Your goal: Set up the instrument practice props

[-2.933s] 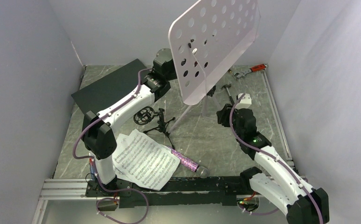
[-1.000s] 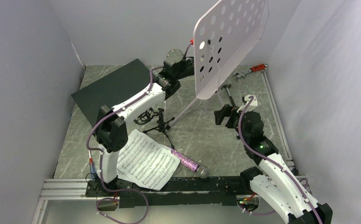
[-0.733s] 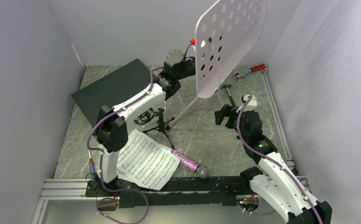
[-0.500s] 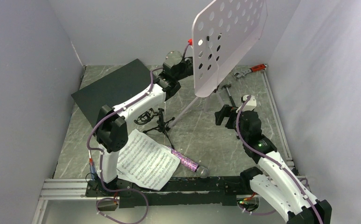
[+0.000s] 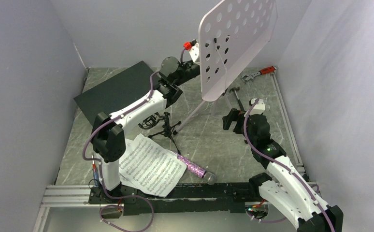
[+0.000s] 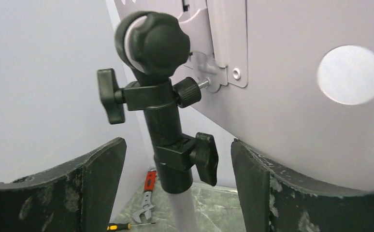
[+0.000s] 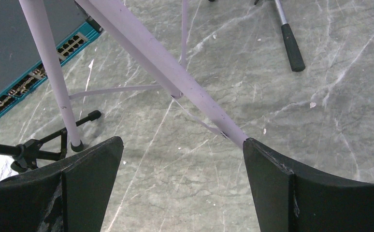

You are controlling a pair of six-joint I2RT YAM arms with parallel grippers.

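Note:
The pale-lilac perforated music stand point(image 5: 236, 43) stands upright on its pale-lilac tripod at the back of the table. My left gripper point(image 5: 198, 66) sits open just behind its plate. In the left wrist view the fingers point(image 6: 95, 183) flank the stand's black clamp point(image 6: 170, 135) without touching it, under a round knob point(image 6: 152, 41). My right gripper point(image 5: 227, 120) hangs open low beside the tripod legs point(image 7: 161, 63), holding nothing. White sheet-music pages point(image 5: 149, 166) and the purple glitter microphone point(image 5: 192, 167) lie at the near edge. The small black mic stand point(image 5: 163, 126) lies by the left arm.
A dark flat box point(image 5: 117, 87) with a teal edge point(image 7: 74, 46) lies at the back left. A red wrench point(image 5: 265, 71) and a hammer point(image 5: 236, 94) lie at the back right; a yellow-and-black-handled screwdriver point(image 6: 122, 225) lies near the wrench point(image 6: 149, 191).
My left gripper has opened off the stand's pole and drawn back a little to the left. The plate turned earlier and now holds still. The right arm has barely moved.

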